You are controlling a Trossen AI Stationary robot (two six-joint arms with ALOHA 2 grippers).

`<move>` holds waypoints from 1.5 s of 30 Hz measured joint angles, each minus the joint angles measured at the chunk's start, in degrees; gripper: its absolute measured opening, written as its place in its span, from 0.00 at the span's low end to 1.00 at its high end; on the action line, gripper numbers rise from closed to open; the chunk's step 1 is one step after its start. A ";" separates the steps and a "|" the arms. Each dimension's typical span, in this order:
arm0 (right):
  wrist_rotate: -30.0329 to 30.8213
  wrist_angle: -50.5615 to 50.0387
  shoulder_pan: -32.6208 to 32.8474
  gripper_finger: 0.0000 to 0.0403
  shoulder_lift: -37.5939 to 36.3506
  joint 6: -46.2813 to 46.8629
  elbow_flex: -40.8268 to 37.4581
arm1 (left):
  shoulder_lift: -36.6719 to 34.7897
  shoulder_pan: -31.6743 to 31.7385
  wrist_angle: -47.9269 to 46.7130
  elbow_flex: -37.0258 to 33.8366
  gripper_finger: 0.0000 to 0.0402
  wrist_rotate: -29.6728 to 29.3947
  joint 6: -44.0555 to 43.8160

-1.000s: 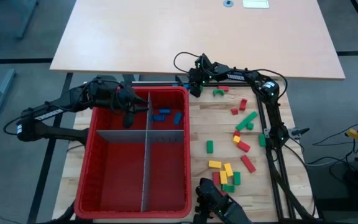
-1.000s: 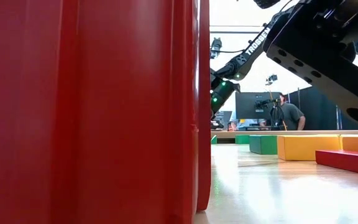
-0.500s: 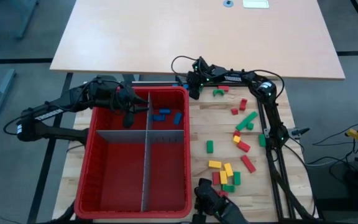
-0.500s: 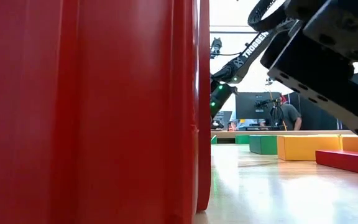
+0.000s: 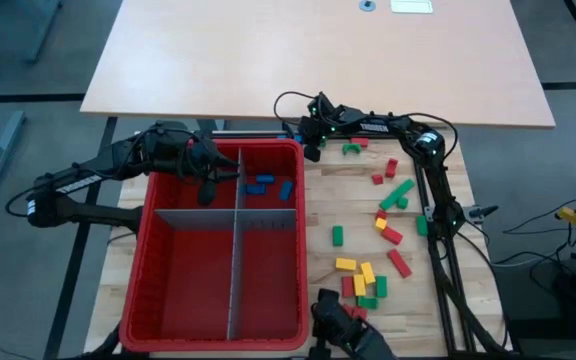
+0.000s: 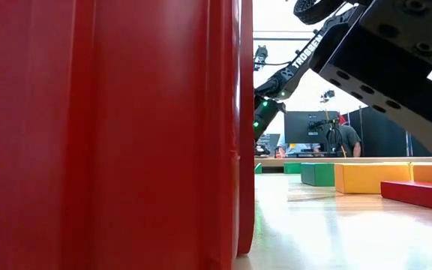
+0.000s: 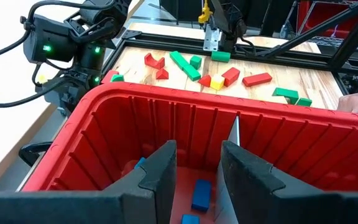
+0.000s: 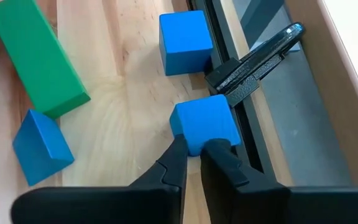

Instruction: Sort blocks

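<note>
At the far edge of the counter [image 5: 438,315], just past the red bin's [image 5: 156,210] far right corner, the right tool [image 8: 192,147] has its two dark fingers pinched on a small blue cube [image 8: 205,122], which sits on the wood right against the dark metal rail [image 8: 244,140]. Just beyond it along the same rail stands a second blue cube [image 8: 185,41], near but apart from the first. Off to the side lie a blue wedge-shaped block [image 8: 40,146] and a long green brick [image 8: 37,56], both flat on the wood.

Over the bin's far left compartment hangs the left tool [image 7: 194,171], its fingers parted with nothing between them. Below it, in the neighbouring far right compartment, lie several blue blocks [image 5: 261,184]. Grey dividers [image 5: 235,270] split the bin into four; the two near compartments show only red floor.

Spread over the wood to the right of the bin are the loose blocks [image 5: 388,200]: red, green and yellow bricks in a scatter, with a tighter cluster of yellow, red and green ones [image 5: 363,280] towards the near edge. From the low view, the bin's wall fills the left half, with green, yellow and red bricks lined up beyond.
</note>
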 joint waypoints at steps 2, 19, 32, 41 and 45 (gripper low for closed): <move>0.12 0.03 0.08 0.07 0.00 0.00 0.00 | 0.00 0.01 0.00 0.00 0.28 0.00 0.02; 1.65 -11.93 0.48 0.00 -0.06 -0.87 0.00 | 0.00 0.00 0.00 0.00 0.28 0.00 0.02; -1.22 -12.31 1.18 0.00 -0.32 -0.61 0.61 | 0.00 0.01 0.00 0.00 0.28 0.00 0.09; -1.39 -14.88 2.50 0.00 -0.57 0.20 0.61 | 0.00 0.00 0.00 -0.01 0.28 0.00 0.70; -1.45 -14.48 3.47 0.00 -2.05 0.20 0.61 | 0.00 0.02 0.00 0.00 0.28 0.00 0.70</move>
